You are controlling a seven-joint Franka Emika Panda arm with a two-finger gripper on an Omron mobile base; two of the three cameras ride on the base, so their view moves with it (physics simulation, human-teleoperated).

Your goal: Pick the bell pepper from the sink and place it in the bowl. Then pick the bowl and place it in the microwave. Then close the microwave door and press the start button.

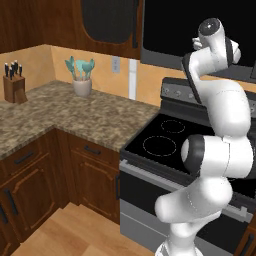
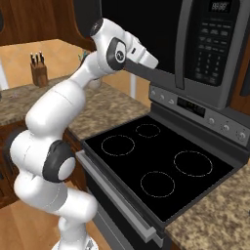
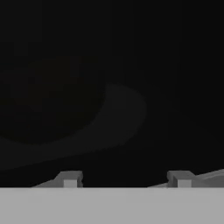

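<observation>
the bowl (image 3: 48,105) is seen dimly in the hand view, a dark round shape on the pale turntable (image 3: 124,116) inside the microwave (image 2: 215,49), which is mounted above the stove (image 2: 156,166). the hand (image 3: 127,179) is held just before it, fingertips (image 3: 70,178) spread apart with nothing pinched between them. the arm (image 2: 117,53) is reached up to the closed door from the left, with the granite tabletop (image 1: 75,112) beside the stove

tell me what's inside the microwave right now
The hand view looks into the dark microwave: a faint round turntable plate with a large dark round shape, likely the bowl, on it. Whether the bell pepper is inside it is too dark to tell.
</observation>
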